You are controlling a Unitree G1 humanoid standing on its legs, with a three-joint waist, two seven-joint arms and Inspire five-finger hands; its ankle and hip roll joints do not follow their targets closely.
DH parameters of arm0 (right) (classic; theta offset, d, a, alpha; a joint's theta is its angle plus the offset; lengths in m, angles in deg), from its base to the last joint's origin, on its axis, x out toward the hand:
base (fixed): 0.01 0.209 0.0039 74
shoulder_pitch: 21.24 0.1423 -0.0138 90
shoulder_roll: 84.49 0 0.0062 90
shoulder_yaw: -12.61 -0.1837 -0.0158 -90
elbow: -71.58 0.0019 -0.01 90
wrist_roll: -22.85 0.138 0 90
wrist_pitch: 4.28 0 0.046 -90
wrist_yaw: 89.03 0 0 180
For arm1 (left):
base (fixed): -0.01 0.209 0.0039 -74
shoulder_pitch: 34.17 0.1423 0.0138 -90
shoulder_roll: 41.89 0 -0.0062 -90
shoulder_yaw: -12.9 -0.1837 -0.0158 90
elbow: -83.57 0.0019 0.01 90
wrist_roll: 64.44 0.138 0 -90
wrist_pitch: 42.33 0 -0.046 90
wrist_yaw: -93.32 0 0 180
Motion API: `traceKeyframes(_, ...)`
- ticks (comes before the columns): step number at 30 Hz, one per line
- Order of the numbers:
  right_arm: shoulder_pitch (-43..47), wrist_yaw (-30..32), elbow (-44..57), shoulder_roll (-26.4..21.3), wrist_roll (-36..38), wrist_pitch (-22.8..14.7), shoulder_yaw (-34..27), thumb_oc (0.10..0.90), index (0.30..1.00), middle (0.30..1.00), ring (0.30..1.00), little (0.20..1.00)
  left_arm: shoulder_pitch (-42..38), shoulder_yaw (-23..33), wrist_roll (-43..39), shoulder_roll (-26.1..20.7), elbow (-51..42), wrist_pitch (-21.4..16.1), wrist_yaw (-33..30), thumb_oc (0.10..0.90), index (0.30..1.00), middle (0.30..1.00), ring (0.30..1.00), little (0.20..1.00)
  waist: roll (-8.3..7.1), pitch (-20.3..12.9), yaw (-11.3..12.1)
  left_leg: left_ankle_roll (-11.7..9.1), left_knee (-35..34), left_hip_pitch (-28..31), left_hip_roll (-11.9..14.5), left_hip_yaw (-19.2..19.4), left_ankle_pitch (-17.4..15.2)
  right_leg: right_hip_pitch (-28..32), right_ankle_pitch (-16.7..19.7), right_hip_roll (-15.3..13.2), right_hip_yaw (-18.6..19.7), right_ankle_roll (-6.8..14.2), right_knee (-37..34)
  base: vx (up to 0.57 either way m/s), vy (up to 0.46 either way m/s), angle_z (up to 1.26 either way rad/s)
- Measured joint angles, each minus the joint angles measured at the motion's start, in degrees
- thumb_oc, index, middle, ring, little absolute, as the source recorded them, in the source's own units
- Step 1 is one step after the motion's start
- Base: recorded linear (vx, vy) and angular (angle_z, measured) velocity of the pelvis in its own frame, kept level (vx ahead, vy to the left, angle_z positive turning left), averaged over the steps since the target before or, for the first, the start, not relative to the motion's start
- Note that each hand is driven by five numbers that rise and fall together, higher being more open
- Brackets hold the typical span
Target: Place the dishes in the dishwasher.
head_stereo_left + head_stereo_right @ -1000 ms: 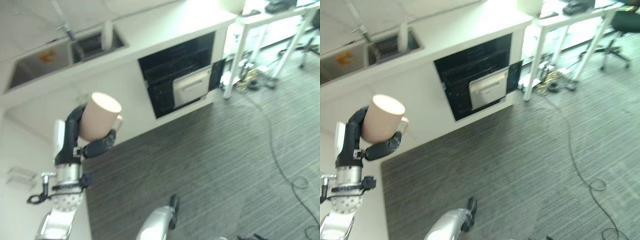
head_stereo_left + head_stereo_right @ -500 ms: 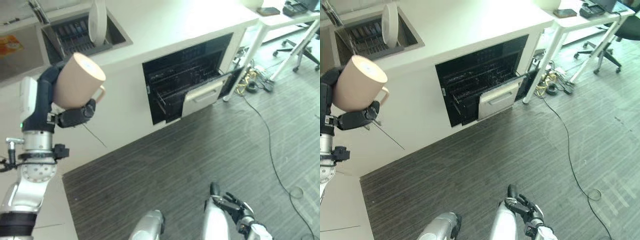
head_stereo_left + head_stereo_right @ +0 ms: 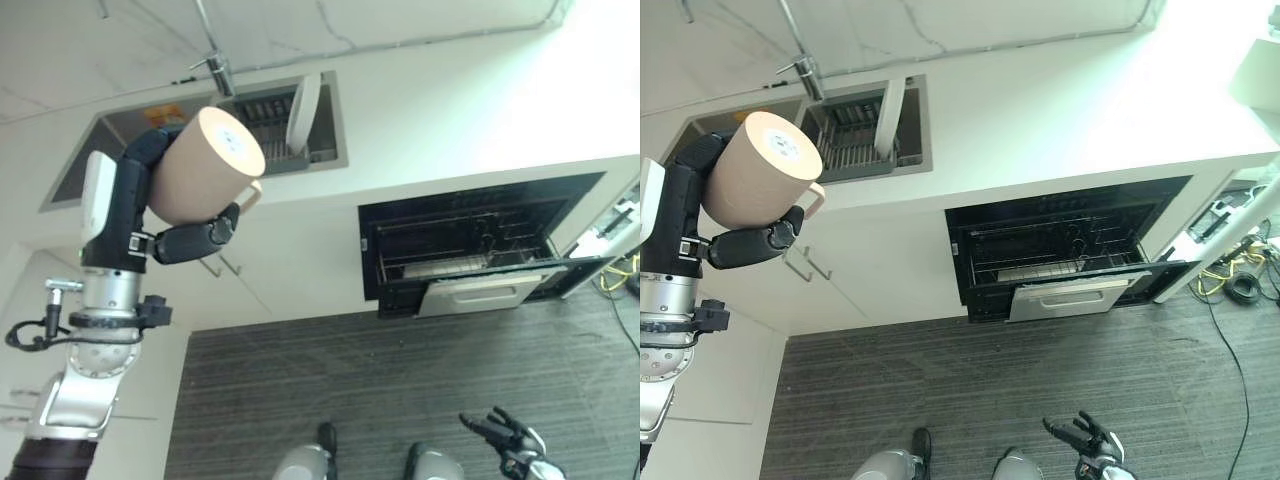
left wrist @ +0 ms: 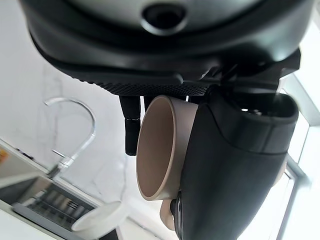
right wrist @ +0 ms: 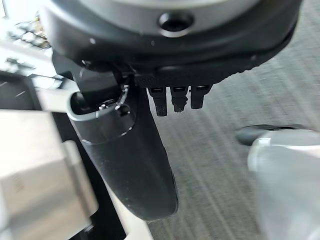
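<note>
The left hand (image 3: 150, 215) is black and chunky, with a white cover (image 3: 97, 195) along one side. The left arm (image 3: 98, 352) is shiny silver-grey. It is made of round metal parts with tiny holes, and a black band (image 3: 112, 320) goes around it. The right hand (image 3: 510, 440) is black too, with thin fingers (image 5: 176, 97).

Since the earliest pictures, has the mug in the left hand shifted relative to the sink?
Yes, though the whole view has shifted, so the camera moved. The mug, gripped by the left hand, now overlaps the sink.
</note>
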Motion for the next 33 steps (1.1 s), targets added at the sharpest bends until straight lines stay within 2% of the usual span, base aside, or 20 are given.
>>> traceKeyframes(5, -3.13, -1.09, -1.34, 0.61, 0.02, 1.64, 1.17, 0.800, 0.900, 0.900, 0.900, 0.900, 0.50, 0.07, -0.14, 0.00, 0.32, 0.00, 0.04, 0.400, 0.300, 0.300, 0.300, 0.300, 0.89, -1.42, -0.46, 0.04, 0.44, 0.08, 0.48, 0.12, -0.97, -0.01, 0.07, 0.55, 0.20, 0.02, -0.53, 0.05, 0.015, -0.05)
traceKeyframes(9, -4.75, -2.42, -1.25, 0.47, 0.03, 1.80, 1.97, 0.800, 0.900, 0.900, 0.900, 0.900, 0.82, 0.11, -2.24, 0.00, 1.60, -0.01, 0.05, 0.400, 0.300, 0.300, 0.300, 0.300, 1.15, -4.24, -0.45, 0.03, 0.81, -0.06, 0.86, 0.17, -0.97, -0.07, 0.26, 0.92, 0.26, -0.14, -0.66, 0.00, -0.002, -0.01)
traceKeyframes(12, -4.35, -4.71, -1.19, 0.55, 0.03, 2.16, 2.63, 0.800, 0.900, 0.900, 0.900, 0.900, 0.83, 0.11, -2.23, 0.01, 1.57, -0.02, 0.06, 0.400, 0.300, 0.300, 0.300, 0.300, 0.86, -4.73, -0.34, -0.12, 1.52, -0.25, 1.37, 0.29, -1.03, -0.06, 0.11, 1.29, 0.20, 0.03, -0.63, 0.00, -0.010, -0.04)
traceKeyframes(13, -4.73, -5.77, -1.22, 0.86, 0.02, 4.02, 3.64, 0.800, 0.900, 0.900, 0.900, 0.900, 0.86, 0.10, -2.20, 0.06, 1.57, 0.00, 0.05, 0.400, 0.300, 0.300, 0.300, 0.300, -0.32, -6.34, -0.43, -0.38, 2.42, -1.06, 2.06, 0.32, -1.21, -0.47, 0.78, 1.81, 0.04, -0.87, -0.60, 0.03, -0.039, 0.00)
traceKeyframes(16, -4.55, -8.13, 0.07, -0.65, -4.36, 2.38, 7.23, 0.800, 0.900, 0.900, 0.900, 0.900, -4.29, -5.94, 4.89, 2.76, 5.86, 1.00, -0.26, 0.400, 0.300, 0.300, 0.300, 0.300, 0.14, -6.62, -0.46, -0.18, 4.81, -2.00, 1.73, -1.59, -2.30, 1.47, 1.73, 3.01, -0.14, -0.58, -1.97, 0.06, -0.094, 0.16)
traceKeyframes(17, -3.63, -9.02, 0.89, -1.15, -5.14, 1.46, 10.12, 0.800, 0.900, 0.900, 0.900, 0.900, -4.28, -8.64, 5.78, 4.54, 6.08, 1.36, 0.36, 0.400, 0.300, 0.300, 0.300, 0.300, -0.05, -6.66, -0.57, -0.43, 5.71, -2.33, 2.21, -1.69, -2.82, 1.57, 2.19, 3.61, -0.08, -0.59, -3.08, 0.13, 0.025, -0.05)
traceKeyframes(18, -2.04, -9.88, 2.50, -0.80, -7.00, 0.22, 12.00, 0.800, 0.900, 0.900, 0.900, 0.900, -3.03, -11.68, 7.31, 5.59, 6.03, 1.49, 1.46, 0.400, 0.300, 0.300, 0.300, 0.300, -0.61, -6.58, -0.39, -0.77, 6.42, -3.29, 3.02, -1.38, -3.43, 1.42, 2.94, 4.13, 0.00, -0.51, -4.82, 0.14, 0.056, -0.19)
traceKeyframes(20, -1.72, -7.27, 7.68, -0.93, -16.17, -0.42, 14.57, 0.800, 0.900, 0.900, 0.900, 0.900, 0.98, -12.48, 8.62, 7.03, 5.61, 2.40, 2.36, 0.400, 0.300, 0.300, 0.300, 0.300, -1.18, -6.63, -0.13, -0.28, 6.24, -3.44, 3.16, -0.13, -4.11, 0.73, 3.35, 3.92, -0.17, -1.14, -5.63, 0.14, -0.024, -0.29)
traceKeyframes(21, -1.74, -6.45, 8.65, -0.91, -18.06, -0.61, 15.14, 0.800, 0.900, 0.900, 0.900, 0.900, 1.82, -12.48, 9.23, 6.89, 5.60, 2.43, 2.37, 0.400, 0.300, 0.300, 0.300, 0.300, -1.25, -6.58, 0.09, -0.09, 6.27, -3.51, 3.23, 0.03, -4.16, 1.04, 3.95, 4.30, -0.28, -0.93, -6.27, 0.19, -0.337, -0.21)
traceKeyframes(22, -1.45, -4.22, 11.37, -1.14, -18.64, -0.59, 15.85, 0.800, 0.900, 0.900, 0.900, 0.900, 0.74, -12.27, 9.10, 6.10, 5.51, 2.61, 2.31, 0.400, 0.300, 0.300, 0.300, 0.300, -1.66, -3.45, 0.56, 0.80, 10.14, -4.20, 2.80, -3.47, -6.66, -1.25, 4.21, 3.37, 0.08, 0.33, 2.43, 0.19, -0.495, -0.04)
traceKeyframes(23, -0.95, -3.51, 12.30, -1.08, -18.67, -0.44, 15.82, 0.800, 0.900, 0.900, 0.900, 0.900, 0.22, -12.27, 9.09, 5.70, 5.52, 2.79, 2.32, 0.400, 0.300, 0.300, 0.300, 0.300, -1.86, -2.24, 0.73, 0.62, 11.27, -4.08, 3.08, -3.67, -7.55, -3.54, 4.27, 2.42, 0.80, 0.48, 7.36, 0.23, -0.651, 0.06)
traceKeyframes(24, -1.36, -3.46, 12.87, -0.84, -18.58, -0.70, 15.39, 0.800, 0.900, 0.900, 0.900, 0.900, 0.11, -12.18, 9.04, 5.42, 5.71, 2.81, 2.33, 0.400, 0.300, 0.300, 0.300, 0.300, -2.06, -1.58, 0.77, 0.23, 11.35, -4.06, 3.36, -3.40, -7.63, -5.06, 2.22, 0.98, 1.33, 0.66, 9.44, 0.18, -0.868, 0.15)
traceKeyframes(25, -1.59, -3.49, 12.69, -0.34, -18.58, -0.59, 15.46, 0.800, 0.900, 0.900, 0.900, 0.900, 0.13, -11.40, 9.05, 5.52, 5.75, 3.62, 2.08, 0.400, 0.300, 0.300, 0.300, 0.300, -3.35, -1.23, 1.34, -0.57, 11.13, -4.21, 3.28, -3.24, -7.64, -5.31, 1.52, -3.45, 1.62, 1.40, 2.23, 0.16, -0.894, 0.10)
traceKeyframes(27, -0.61, -3.46, 12.73, -0.02, -18.56, -0.67, 15.40, 0.800, 0.900, 0.900, 0.900, 0.900, -0.75, -11.19, 9.04, 3.04, 5.72, 5.32, -0.47, 0.400, 0.300, 0.300, 0.300, 0.300, -5.07, 0.08, 0.99, -1.71, 13.15, -6.29, 2.53, -4.06, -8.52, -9.09, 4.16, -9.71, 8.03, 6.12, -0.21, 0.18, -0.848, 0.11)
traceKeyframes(28, -0.37, -3.48, 12.61, 0.13, -18.39, -0.66, 15.33, 0.800, 0.900, 0.900, 0.900, 0.900, -1.75, -11.23, 9.03, 1.90, 5.84, 6.10, -0.54, 0.400, 0.300, 0.300, 0.300, 0.300, -5.32, 0.72, 0.90, -2.47, 13.98, -7.19, 2.68, -4.79, -8.84, -10.49, 5.14, -11.82, 10.32, 7.75, -0.61, 0.40, -1.040, 0.20)
traceKeyframes(29, 1.06, -3.66, 12.27, 0.32, -18.71, -0.76, 14.88, 0.800, 0.900, 0.900, 0.900, 0.900, -2.06, -10.79, 9.00, -0.23, 6.21, 6.38, -2.24, 0.400, 0.300, 0.300, 0.300, 0.300, -5.06, 2.26, 1.33, -5.09, 14.42, -7.44, 5.08, -5.68, -9.21, -11.31, 5.97, -13.02, 10.54, 9.24, -1.43, 0.43, -0.987, -0.02)
traceKeyframes(30, 1.94, -4.07, 12.45, 0.43, -20.71, -0.72, 14.98, 0.800, 0.900, 0.900, 0.900, 0.900, 0.60, -8.33, 8.99, -0.36, 5.93, 6.31, -2.77, 0.400, 0.300, 0.300, 0.300, 0.300, -4.01, 3.07, 1.59, -6.74, 13.98, -6.20, 8.52, -5.78, -9.06, -10.61, 5.90, -11.13, 6.90, 9.09, -1.24, 0.39, -0.858, -0.22)
traceKeyframes(31, 1.86, -4.79, 13.07, 0.33, -22.39, -0.80, 15.39, 0.800, 0.900, 0.900, 0.900, 0.900, 3.51, -5.56, 9.00, 0.71, 5.74, 6.34, -2.91, 0.400, 0.300, 0.300, 0.300, 0.300, -2.46, 4.02, 1.78, -8.65, 11.84, -3.66, 12.31, -5.75, -8.39, -8.74, 8.21, -8.54, 3.54, 8.44, -1.21, 0.22, -0.555, -0.12)
traceKeyframes(32, 1.84, -4.78, 14.64, 0.13, -22.65, -0.62, 16.67, 0.800, 0.900, 0.900, 0.900, 0.900, 6.33, -3.75, 9.01, 1.51, 5.29, 6.85, -3.12, 0.400, 0.300, 0.300, 0.300, 0.300, -0.94, 4.49, 1.38, -9.16, 8.55, -1.56, 15.63, -6.57, -5.49, -7.27, 8.83, -5.81, -0.20, 7.29, 1.00, 0.18, -0.609, 0.34)
traceKeyframes(33, 1.07, -4.71, 16.39, 0.29, -22.58, -0.63, 16.87, 0.800, 0.900, 0.900, 0.900, 0.900, 7.74, -2.86, 9.04, 1.93, 4.52, 7.11, -3.11, 0.400, 0.300, 0.300, 0.300, 0.300, -1.22, 4.70, 0.95, -5.87, 7.35, -1.67, 17.80, -6.41, -1.19, -7.54, 6.01, -4.43, -1.87, 3.88, 4.62, 0.17, -0.608, 0.72)
